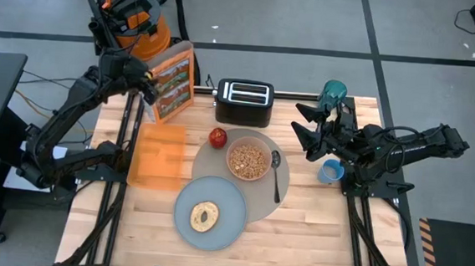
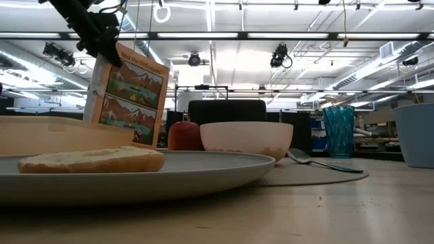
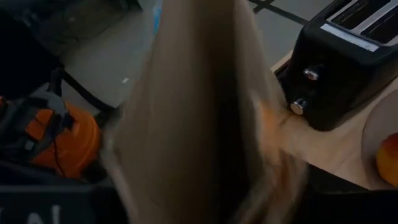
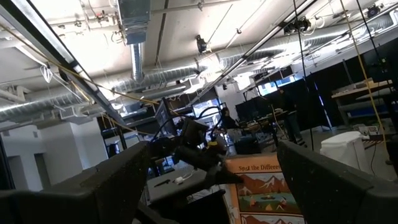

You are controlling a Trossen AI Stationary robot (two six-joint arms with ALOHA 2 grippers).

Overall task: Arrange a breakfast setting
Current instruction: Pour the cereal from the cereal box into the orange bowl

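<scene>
The orange cereal box [image 1: 175, 80] is at the table's far left, tilted, and also shows in the low view [image 2: 129, 95]. My left gripper [image 1: 147, 87] is part open on its top. The pink bowl [image 1: 248, 161] with cereal, the spoon [image 1: 276, 174] and the red apple [image 1: 218, 137] lie on the grey mat [image 1: 258, 203]. The bagel [image 1: 205, 216] lies on the grey plate [image 1: 218, 232]. The blue cup [image 1: 331, 171] stands under my right arm. My right gripper [image 1: 305, 125] is open and empty, raised above the table's right part, its fingers apart in the right wrist view [image 4: 217, 186]. My left gripper holds the cereal box by its top edge, at the left corner [image 2: 112, 53], coming from above. The left wrist view looks down into the box's open top [image 3: 186, 112]. The box hangs tilted; its bottom is hidden behind the orange tray, so I cannot tell whether it rests on the table.
An orange translucent tray [image 1: 157, 156] lies at the left, near the box. The black toaster [image 1: 244, 102] stands at the far edge, and the teal glass [image 1: 334, 93] at the far right. Bare wood shows at the near right.
</scene>
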